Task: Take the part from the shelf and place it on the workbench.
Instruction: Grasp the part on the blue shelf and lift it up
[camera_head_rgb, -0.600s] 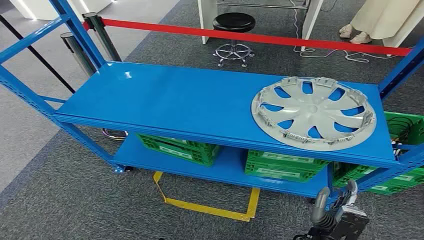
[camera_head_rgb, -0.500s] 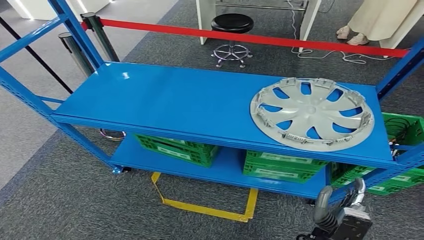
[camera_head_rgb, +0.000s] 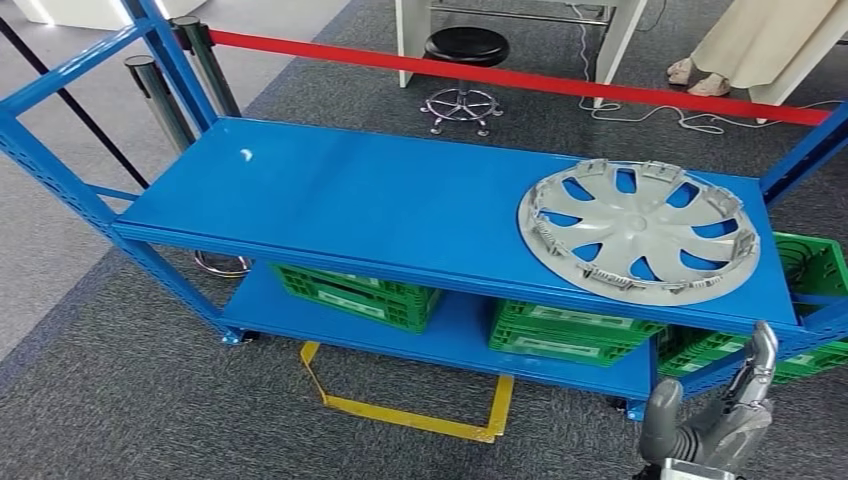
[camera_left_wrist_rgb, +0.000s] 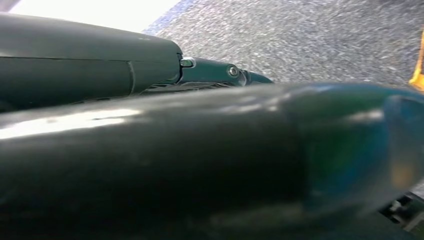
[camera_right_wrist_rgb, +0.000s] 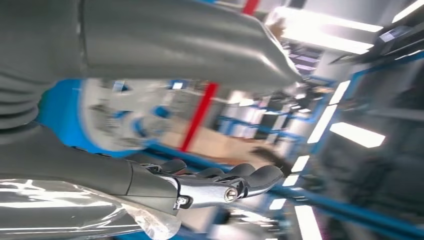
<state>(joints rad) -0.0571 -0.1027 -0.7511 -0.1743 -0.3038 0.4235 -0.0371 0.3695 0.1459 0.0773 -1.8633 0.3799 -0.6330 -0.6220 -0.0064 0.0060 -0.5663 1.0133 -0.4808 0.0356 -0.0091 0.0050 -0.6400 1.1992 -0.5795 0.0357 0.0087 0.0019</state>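
Workshop / industrial test hall, w/ storage kit. Blue steel rack (camera_head_rgb: 420, 205), bolt-hole uprights, two decks; green plastic crates (camera_head_rgb: 355, 295) on lower deck, more at right. A grey hubcap (camera_head_rgb: 640, 230) on the top deck = auto part stock. Grey carpet floor (camera_head_rgb: 130, 400) w/ yellow tape (camera_head_rgb: 410, 415) marking a square by the rack. Red belt barrier (camera_head_rgb: 520, 75) on chrome posts (camera_head_rgb: 165, 95) ropes off the area. Behind it: black stool (camera_head_rgb: 467, 50), white bench legs, loose cables on floor, a person's feet. Right wrist view, blurred: long ceiling strip lights (camera_right_wrist_rgb: 357, 135), more blue racking.
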